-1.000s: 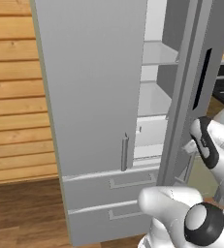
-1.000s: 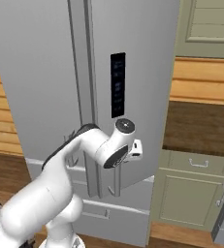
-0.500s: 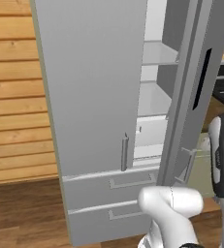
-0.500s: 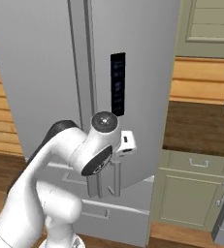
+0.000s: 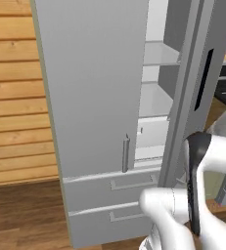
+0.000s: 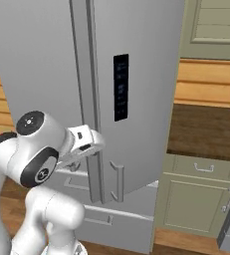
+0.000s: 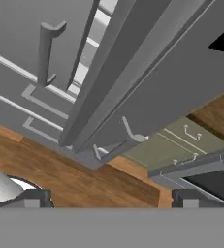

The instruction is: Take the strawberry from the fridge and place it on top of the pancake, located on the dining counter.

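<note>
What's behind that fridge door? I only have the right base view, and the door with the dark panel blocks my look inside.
Observer: The left base view looks past the right door, which stands ajar. In the gap there are white shelves inside the fridge.
Operator: Is the gripper ready to grasp?
Observer: Yes. In the hand view the gripper has its finger tips far apart, with nothing between them.
Operator: And the other door?
Observer: In the left base view the left door looks shut, and its bar handle sits right beside the gap.
</note>
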